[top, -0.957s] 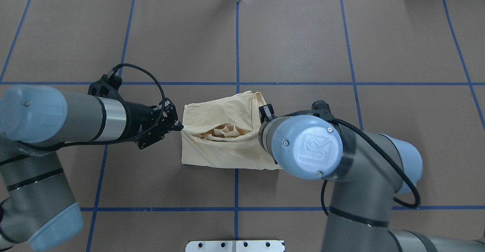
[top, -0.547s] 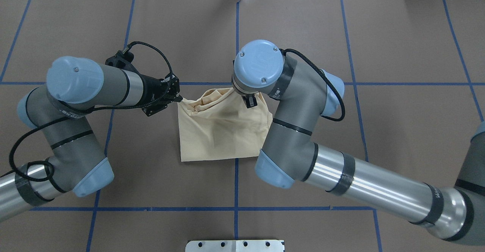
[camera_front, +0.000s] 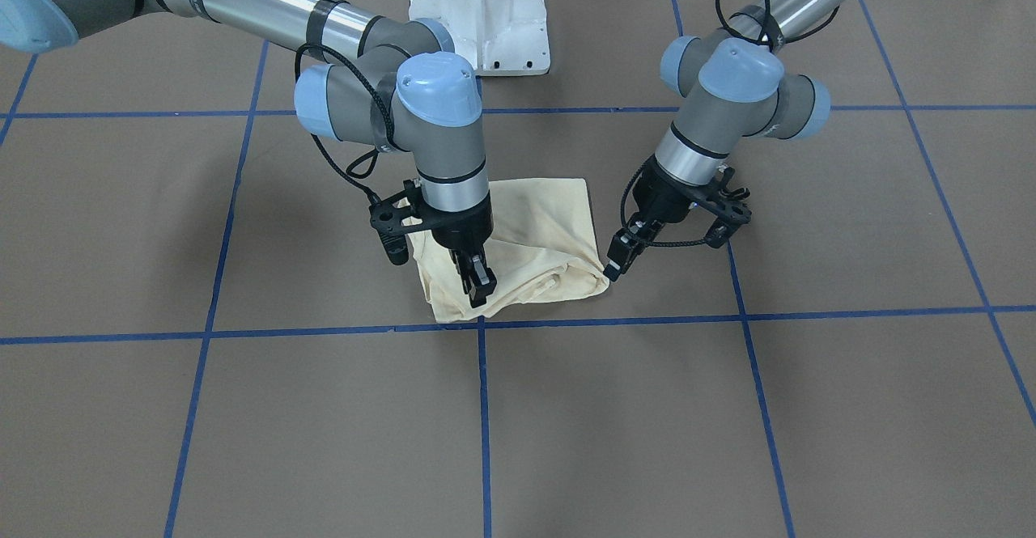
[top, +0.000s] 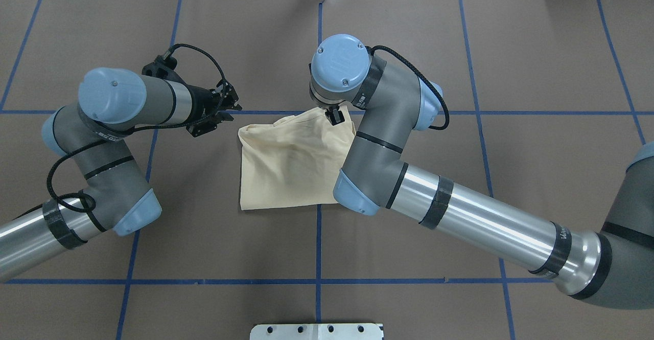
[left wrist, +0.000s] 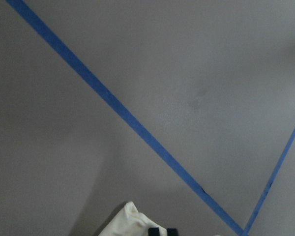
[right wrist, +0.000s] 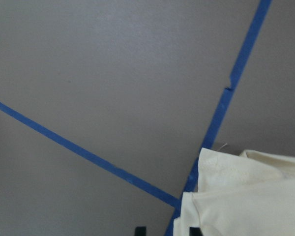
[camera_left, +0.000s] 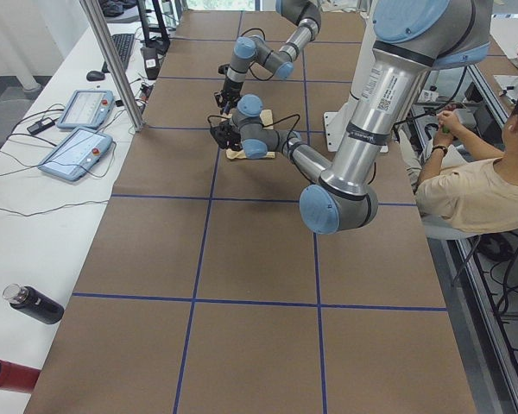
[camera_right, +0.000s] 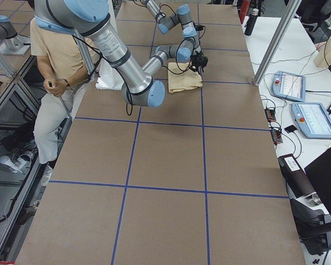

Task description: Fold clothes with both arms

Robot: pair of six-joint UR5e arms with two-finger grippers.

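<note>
Near the middle of the counter (top: 536, 48), just at 7 o'clock of a crossing of blue tape lines (top: 536, 112), the pale cream-yellow T-shirt (top: 286, 171) lies folded into a rough square bundle, rumpled along its far edge. From overhead we see the right end effector (top: 334, 116) pointing down at the bundle's 1 o'clock, on that far edge, and the left end effector (top: 232, 107) off the cloth toward 10 o'clock, past the far left corner. The front-facing view shows what the overhead cannot: the left tip hangs low, just beside that corner, which rests on the counter, and the right fingers stand over the rumpled fold. The right wrist camera shows its jaws apart, one tip over the cloth's edge and the other over bare counter, so we read it as released. The left wrist camera shows two tips with only a thin gap and the cloth corner just at their 9 o'clock; we cannot tell whether it is released or clenched. Both side views show the bundle too small for detail, with a seated person (camera_left: 475, 190) behind the robot.
</note>
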